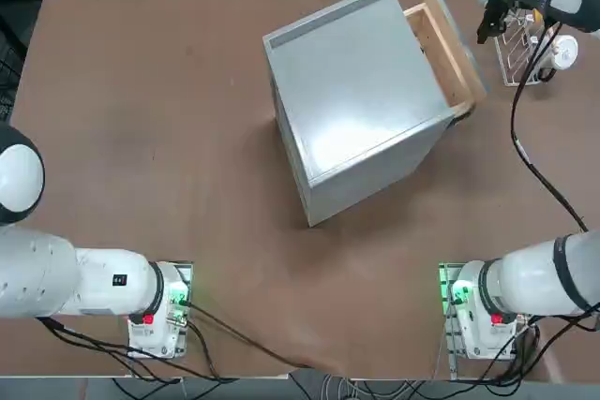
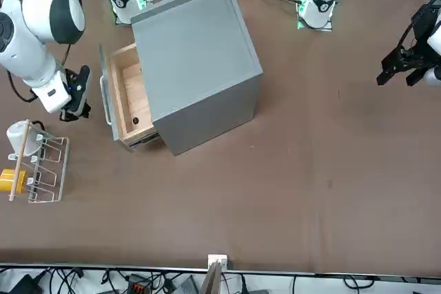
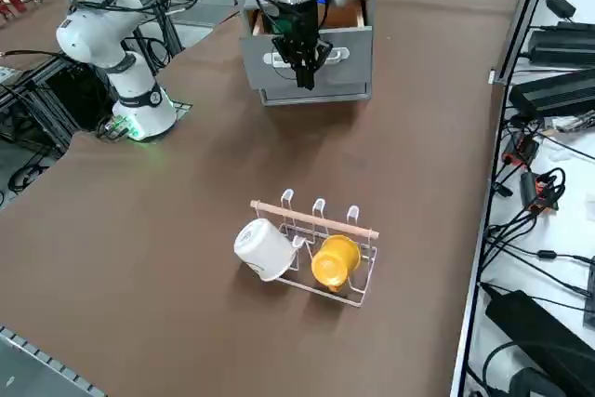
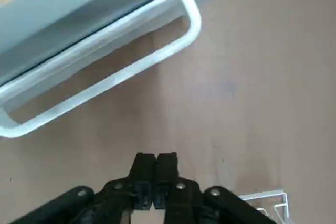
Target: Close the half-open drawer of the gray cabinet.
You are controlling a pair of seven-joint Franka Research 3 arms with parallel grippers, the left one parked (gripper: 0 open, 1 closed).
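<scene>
The right end effector (image 4: 156, 167) is hovering fingers-pinched-together just beside the drawer (image 2: 126, 94), which is sticking half out of the gray cabinet (image 2: 196, 53).

top overhead | front opposite | side oblique | wrist close — all share gray cabinet (image 1: 361, 100)

You won't find any text, label, brand, number or sign you can read in these views. The gray cabinet (image 1: 361, 100), the drawer (image 2: 127, 98) and the brown table (image 1: 141, 138) all show plain surfaces. A small dark mark sits on the parked arm's white link near the table's near edge, possibly a logo, but it can't be made out.
</scene>
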